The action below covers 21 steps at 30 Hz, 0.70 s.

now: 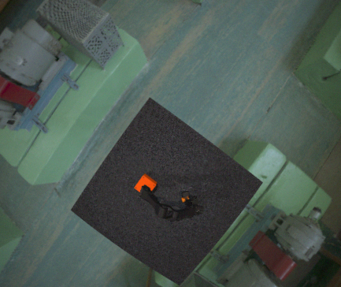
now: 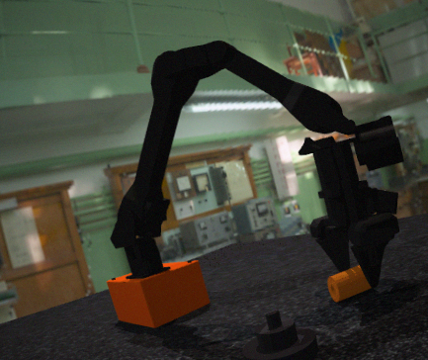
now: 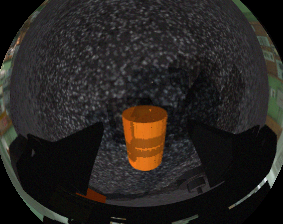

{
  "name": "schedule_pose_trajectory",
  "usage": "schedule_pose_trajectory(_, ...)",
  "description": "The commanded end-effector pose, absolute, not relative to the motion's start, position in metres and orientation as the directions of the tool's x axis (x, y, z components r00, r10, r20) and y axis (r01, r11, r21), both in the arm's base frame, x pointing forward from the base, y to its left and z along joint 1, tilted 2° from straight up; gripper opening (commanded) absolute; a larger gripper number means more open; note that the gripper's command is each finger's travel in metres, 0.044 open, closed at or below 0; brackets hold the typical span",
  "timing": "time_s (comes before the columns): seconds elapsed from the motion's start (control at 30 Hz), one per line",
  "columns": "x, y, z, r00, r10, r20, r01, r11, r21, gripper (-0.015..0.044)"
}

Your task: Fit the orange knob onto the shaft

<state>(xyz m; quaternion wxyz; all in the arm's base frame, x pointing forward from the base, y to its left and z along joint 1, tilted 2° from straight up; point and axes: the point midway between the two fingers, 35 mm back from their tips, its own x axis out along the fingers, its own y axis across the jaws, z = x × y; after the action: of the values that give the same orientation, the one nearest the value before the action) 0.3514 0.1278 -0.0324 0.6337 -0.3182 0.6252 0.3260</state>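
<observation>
The orange knob [image 1: 185,197] [image 2: 348,285] [image 3: 145,142] lies on its side on the dark mat. In the exterior view its round end with the hole faces the lower left. My gripper [image 2: 360,278] [image 3: 145,125] is open and empty, pointing down, with its fingertips low on either side of the knob. In the wrist view there is a gap between the knob and each finger. The dark round pedestal [image 2: 306,344] stands nearer the exterior camera, with the shaft [image 2: 273,319] upright at its middle. The shaft's flat side cannot be seen. I cannot make out the pedestal in the top view.
The arm's orange base block [image 1: 145,184] [image 2: 179,292] stands on the dark mat [image 1: 153,134], to the left of the knob in the top and exterior views. In the exterior view the arm arches high from the base over to the knob. Green machine benches show beyond the mat's edges.
</observation>
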Motion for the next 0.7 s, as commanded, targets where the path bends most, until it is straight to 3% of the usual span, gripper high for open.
schedule_pose_trajectory(0.0,0.3505,0.1284,-0.0386,0.005,0.019,-1.0,-0.812,0.583,0.007,0.044)
schedule_pose_trajectory(0.03,0.3505,0.1284,-0.0389,0.005,0.019,-1.0,-0.812,0.583,0.007,0.044)
schedule_pose_trajectory(0.3,0.3505,0.1284,-0.0389,0.005,0.019,-1.0,-0.812,0.583,0.007,0.024)
schedule_pose_trajectory(0.67,0.3505,0.1284,-0.0389,0.005,0.019,-1.0,-0.812,0.583,0.007,0.0233)
